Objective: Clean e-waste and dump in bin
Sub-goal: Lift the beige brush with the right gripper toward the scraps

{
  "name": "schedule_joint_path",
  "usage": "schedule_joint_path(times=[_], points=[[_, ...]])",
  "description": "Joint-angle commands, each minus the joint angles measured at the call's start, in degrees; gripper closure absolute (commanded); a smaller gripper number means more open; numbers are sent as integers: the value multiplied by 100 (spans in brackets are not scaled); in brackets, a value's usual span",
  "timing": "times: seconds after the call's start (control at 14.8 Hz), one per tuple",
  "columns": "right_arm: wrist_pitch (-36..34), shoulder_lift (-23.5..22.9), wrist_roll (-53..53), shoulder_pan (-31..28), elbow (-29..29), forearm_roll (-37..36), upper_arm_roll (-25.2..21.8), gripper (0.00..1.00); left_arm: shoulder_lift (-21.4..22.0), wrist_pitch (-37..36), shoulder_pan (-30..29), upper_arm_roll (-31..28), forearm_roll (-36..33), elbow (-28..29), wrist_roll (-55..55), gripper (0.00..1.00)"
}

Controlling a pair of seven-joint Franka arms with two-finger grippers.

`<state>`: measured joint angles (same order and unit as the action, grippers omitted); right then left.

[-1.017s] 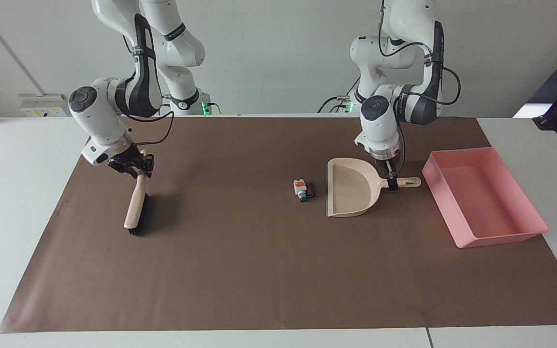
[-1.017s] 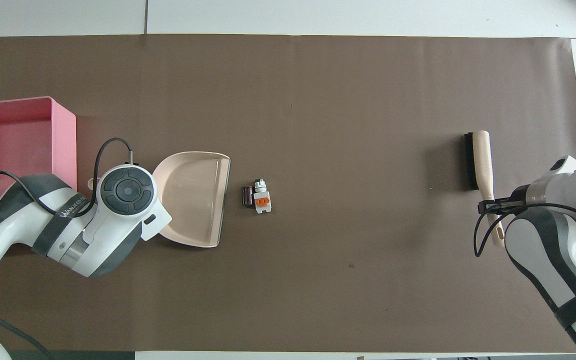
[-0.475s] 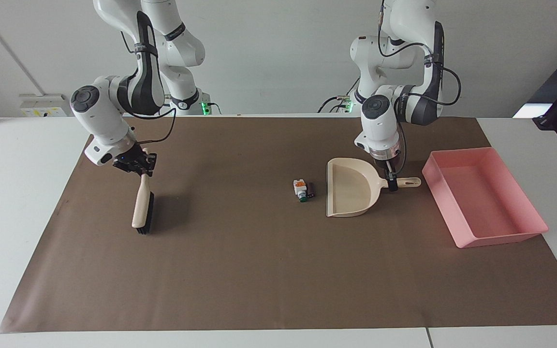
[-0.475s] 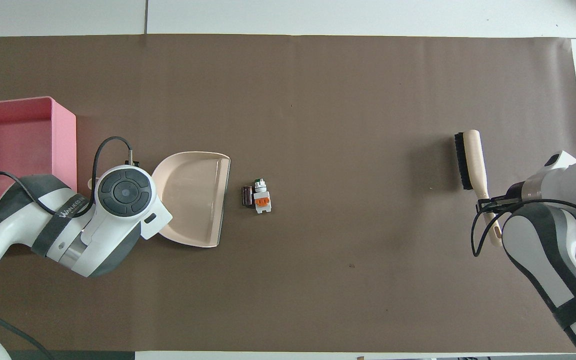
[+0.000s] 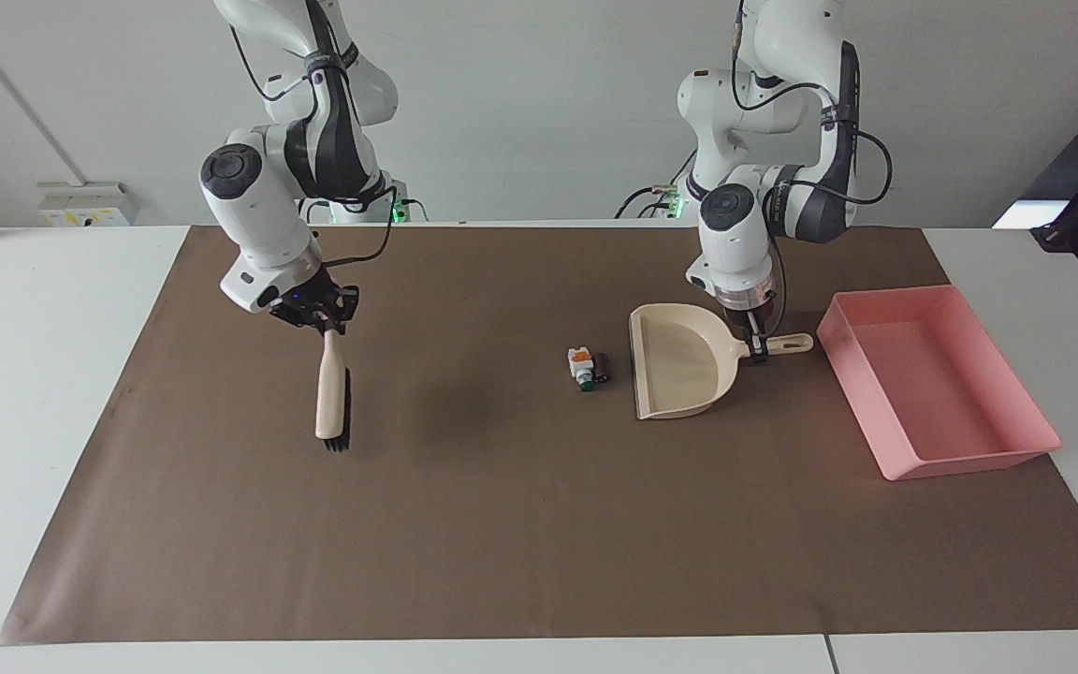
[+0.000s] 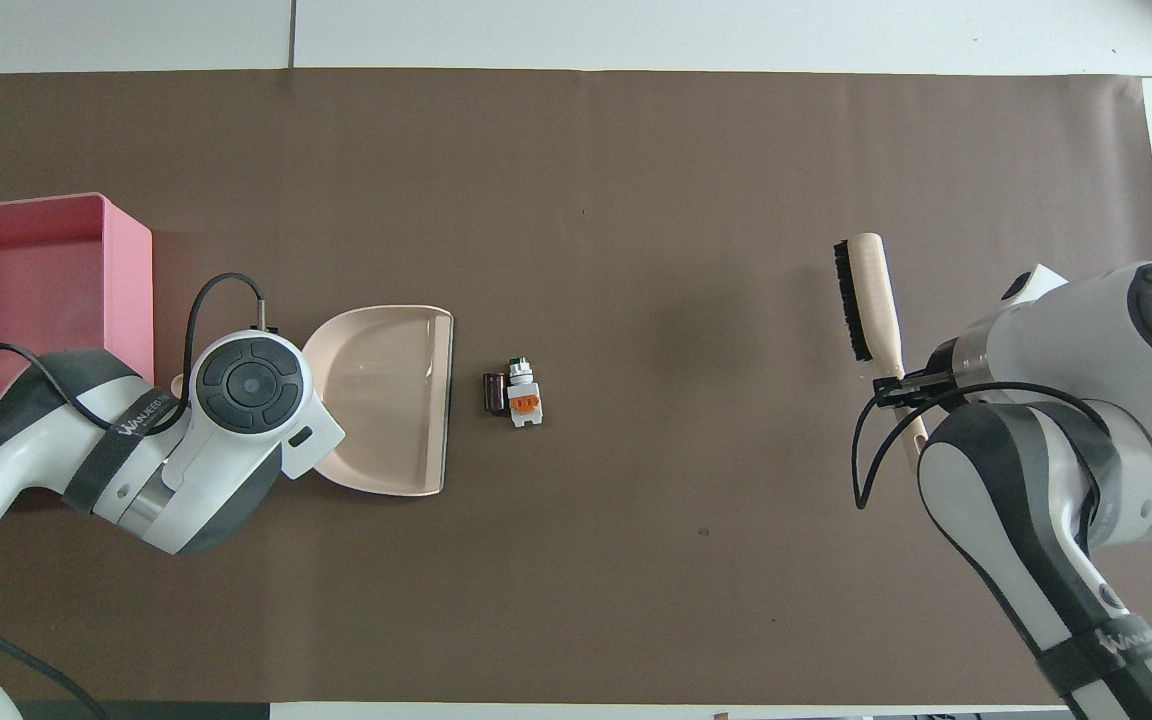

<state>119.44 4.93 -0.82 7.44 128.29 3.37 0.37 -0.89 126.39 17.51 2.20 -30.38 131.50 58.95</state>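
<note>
The e-waste (image 5: 586, 365) is a white part with orange and green bits and a dark cylinder, lying together mid-mat; it also shows in the overhead view (image 6: 516, 393). The beige dustpan (image 5: 679, 365) lies beside it with its open mouth toward it (image 6: 386, 400). My left gripper (image 5: 757, 348) is shut on the dustpan's handle. My right gripper (image 5: 324, 318) is shut on the handle of a beige brush (image 5: 331, 398) with black bristles (image 6: 866, 300), held above the mat toward the right arm's end. The pink bin (image 5: 932, 384) stands beside the dustpan at the left arm's end (image 6: 46, 290).
A brown mat (image 5: 539, 524) covers most of the white table. The left arm's wrist (image 6: 251, 385) hides the dustpan's handle in the overhead view.
My right gripper has lifted the brush off the mat and carried it toward the e-waste. The dustpan has shifted slightly in my left gripper.
</note>
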Motion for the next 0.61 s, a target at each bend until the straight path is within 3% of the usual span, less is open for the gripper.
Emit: schedule_joint_path(times=[0.0, 0.34, 0.54], points=[[-70, 61, -802, 633, -23, -186, -2, 100, 88, -157, -2, -44, -135, -203, -59, 100], [53, -35, -2429, 1960, -32, -232, 15, 100, 54, -598, 164, -26, -460, -424, -50, 100], [185, -158, -2869, 2445, -50, -232, 15, 100, -16, -1098, 331, -18, -425, -546, -243, 100]])
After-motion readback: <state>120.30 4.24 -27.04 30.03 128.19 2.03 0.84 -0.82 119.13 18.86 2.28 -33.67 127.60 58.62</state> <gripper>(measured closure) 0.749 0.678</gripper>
